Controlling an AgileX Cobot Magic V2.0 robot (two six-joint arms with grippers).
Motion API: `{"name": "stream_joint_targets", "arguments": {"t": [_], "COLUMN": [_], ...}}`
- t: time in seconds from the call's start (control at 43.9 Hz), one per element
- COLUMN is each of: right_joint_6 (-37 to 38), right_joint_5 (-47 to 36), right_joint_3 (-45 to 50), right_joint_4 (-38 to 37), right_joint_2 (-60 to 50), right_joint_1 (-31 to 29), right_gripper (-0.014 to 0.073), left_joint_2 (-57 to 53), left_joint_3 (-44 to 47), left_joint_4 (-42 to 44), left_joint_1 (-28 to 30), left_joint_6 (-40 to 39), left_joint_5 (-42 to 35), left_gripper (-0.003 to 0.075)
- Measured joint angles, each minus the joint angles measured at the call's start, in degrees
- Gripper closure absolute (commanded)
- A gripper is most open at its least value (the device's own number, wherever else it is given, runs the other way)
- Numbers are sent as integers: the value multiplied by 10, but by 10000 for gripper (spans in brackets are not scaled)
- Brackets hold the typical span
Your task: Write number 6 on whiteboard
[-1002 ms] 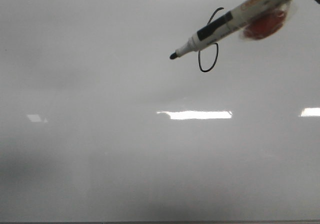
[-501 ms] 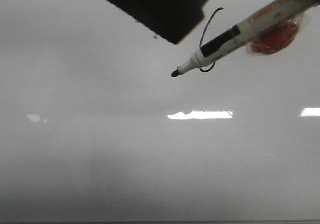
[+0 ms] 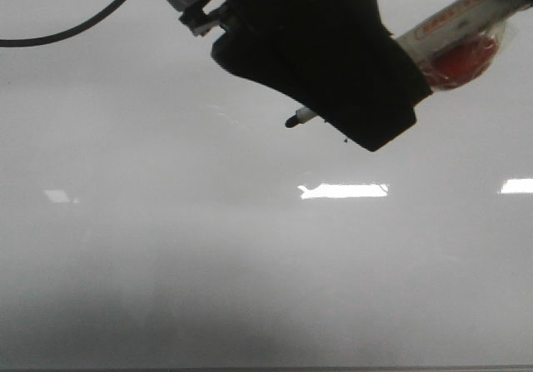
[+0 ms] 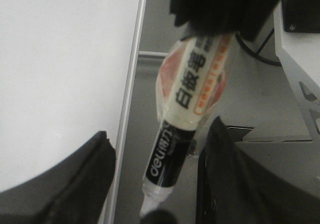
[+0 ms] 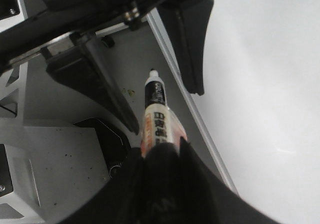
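Front view: the left gripper (image 3: 333, 56) loomed dark over the whiteboard (image 3: 166, 247), hiding the number 6. Left wrist view: its fingers (image 4: 75, 184) stood apart beside the marker (image 4: 185, 114). Right wrist view: the right gripper (image 5: 160, 156) clamped the marker.

A black-tipped white marker (image 3: 454, 21) with a red tag (image 3: 460, 60), angled downward.

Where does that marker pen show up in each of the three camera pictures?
Front view: marker at upper right, its tip poking out left of the dark left gripper that covers its middle.
Left wrist view: marker in the centre, between the open left gripper.
Right wrist view: marker in the centre, held by the right gripper.
Shared landmark: the whiteboard.
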Motion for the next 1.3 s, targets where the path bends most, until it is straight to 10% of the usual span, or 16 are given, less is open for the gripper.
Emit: {"name": "stream_joint_targets", "arguments": {"t": [0.296,0.638,0.98,1.299], "right_joint_6": [-2,-6,150,165], "right_joint_5": [-4,-11,-16,-16], "right_joint_3": [0,0,-35,-35], "right_joint_4": [-3,-5,-121,-127], "right_joint_2": [0,0,-52,-63], "right_joint_1": [0,0,-90,-102], "right_gripper": [596,3,2,2], "left_joint_2": [6,6,-1,-50], "left_joint_3": [-1,-1,-46,-26], "left_joint_4": [0,3,195,395], "left_joint_1": [-1,-4,67,274], "left_joint_6": [27,27,-196,-471], "left_joint_5": [4,8,117,188], "left_gripper": [724,741,741,741]}}
